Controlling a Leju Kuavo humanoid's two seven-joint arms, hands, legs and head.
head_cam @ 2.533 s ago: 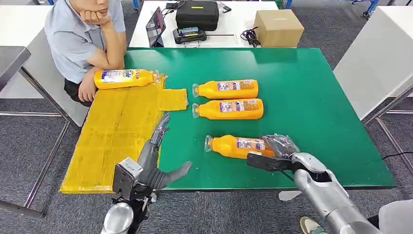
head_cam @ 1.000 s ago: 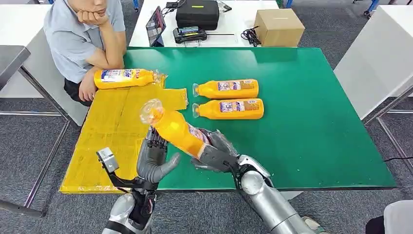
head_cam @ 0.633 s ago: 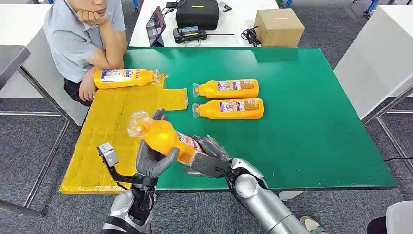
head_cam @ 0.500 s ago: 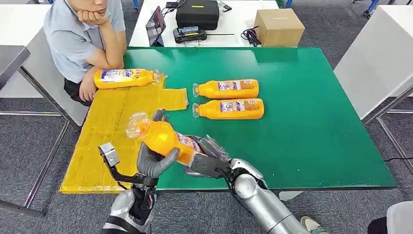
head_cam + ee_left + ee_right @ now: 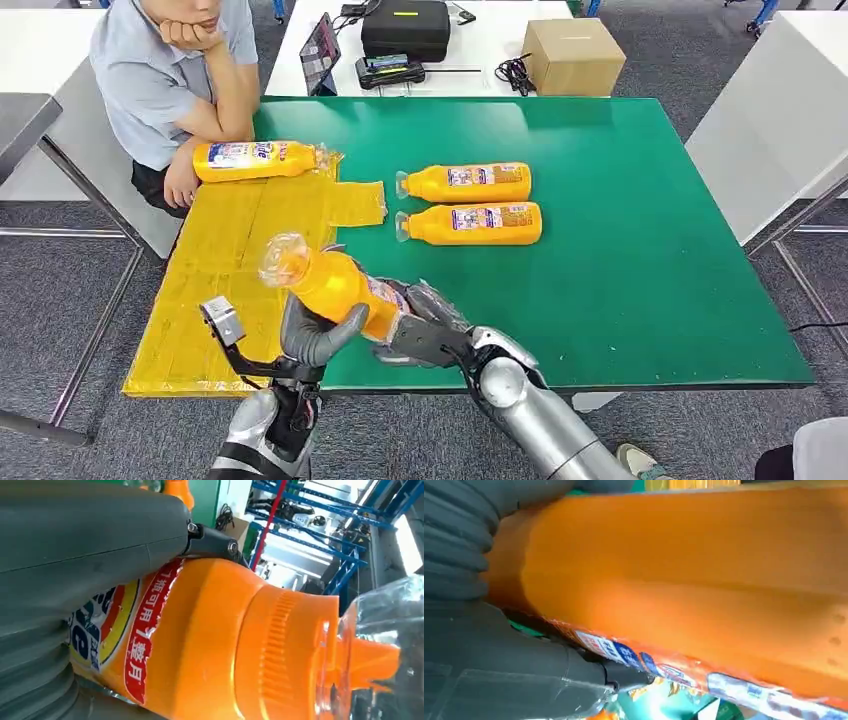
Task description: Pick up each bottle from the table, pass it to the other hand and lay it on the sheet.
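Bottle (image 5: 335, 285) now hangs over the table's near edge by the sheet (image 5: 235, 270), moved from the right; left hand (image 5: 312, 335) has wrapped it, right hand (image 5: 425, 325) is letting go: handover finishing.

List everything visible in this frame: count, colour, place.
Bottles: four, orange; one held in the air, two on the table, one on the sheet.
Sheet: one, yellow, table's left side.
Table: one, green.
Box: one, brown, white table behind.
Case: one, black, same table.
Person: one, grey shirt, seated at the far left corner.
Left hand: grips the held bottle.
Right hand: is letting go of its base.
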